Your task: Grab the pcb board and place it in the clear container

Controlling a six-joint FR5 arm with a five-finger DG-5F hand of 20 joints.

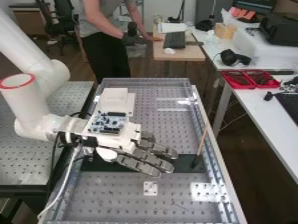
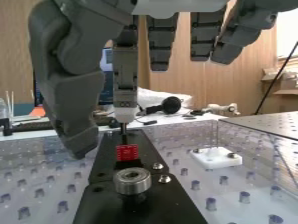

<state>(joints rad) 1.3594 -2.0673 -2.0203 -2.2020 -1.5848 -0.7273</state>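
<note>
In the high view the hand [image 1: 148,156] is over the middle of the bench, fingers extended and relaxed, above a long black plate [image 1: 110,165]. The wrist view has the hand [image 2: 136,65] with thumb and fingers apart and nothing between them. Below them a small red board-like piece [image 2: 126,152] stands on the black plate [image 2: 156,192], behind a round metal knob [image 2: 132,180]. A blue circuit board [image 1: 108,123] lies on top of the arm's white wrist part.
A thin brown stick [image 1: 201,142] with a dark lower end leans at the plate's right end. Clear studded sheeting [image 1: 113,195] covers the bench. A white screwed block [image 2: 216,157] sits beside the plate. Red trays [image 1: 249,79] are on the right table; a person stands behind the bench.
</note>
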